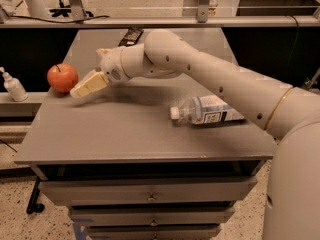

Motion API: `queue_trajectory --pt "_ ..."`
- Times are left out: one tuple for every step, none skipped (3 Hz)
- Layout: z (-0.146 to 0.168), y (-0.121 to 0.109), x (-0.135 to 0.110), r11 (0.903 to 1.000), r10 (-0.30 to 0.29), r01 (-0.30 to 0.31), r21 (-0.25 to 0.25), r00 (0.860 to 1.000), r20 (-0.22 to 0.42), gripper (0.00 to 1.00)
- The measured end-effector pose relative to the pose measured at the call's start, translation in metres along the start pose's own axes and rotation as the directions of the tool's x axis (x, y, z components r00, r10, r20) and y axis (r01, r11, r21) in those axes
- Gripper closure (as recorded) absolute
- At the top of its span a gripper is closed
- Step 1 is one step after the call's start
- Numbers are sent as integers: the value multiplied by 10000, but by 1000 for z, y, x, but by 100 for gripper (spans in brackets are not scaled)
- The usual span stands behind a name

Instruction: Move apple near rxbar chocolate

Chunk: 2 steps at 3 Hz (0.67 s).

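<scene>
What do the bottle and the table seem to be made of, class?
The bottle looks like clear plastic: see-through, with a white-and-blue label. The table looks like matte grey laminate or painted board; which, I cannot tell. The tool, close beside the apple, looks like cream plastic.

We note a clear plastic bottle [207, 110] lying on its side, right of centre on the grey table [115, 134]. A white pump bottle [12, 85] stands at the frame's left edge. Drawers [150, 194] sit below the tabletop.

Single view, high and near — looking down at table [125, 131], gripper [81, 88] mid-left
</scene>
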<state>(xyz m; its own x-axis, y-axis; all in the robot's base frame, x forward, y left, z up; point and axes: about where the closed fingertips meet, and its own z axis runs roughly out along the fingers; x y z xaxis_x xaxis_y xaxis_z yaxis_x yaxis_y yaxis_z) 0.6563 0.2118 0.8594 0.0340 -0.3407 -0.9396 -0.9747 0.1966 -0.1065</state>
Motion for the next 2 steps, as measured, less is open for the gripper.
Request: queue_trajectory --pt "17 4 -2 9976 676 -669 -169 9966 469 0" --pt "29 9 -5 9933 1128 -1103 -350 9903 807 0"
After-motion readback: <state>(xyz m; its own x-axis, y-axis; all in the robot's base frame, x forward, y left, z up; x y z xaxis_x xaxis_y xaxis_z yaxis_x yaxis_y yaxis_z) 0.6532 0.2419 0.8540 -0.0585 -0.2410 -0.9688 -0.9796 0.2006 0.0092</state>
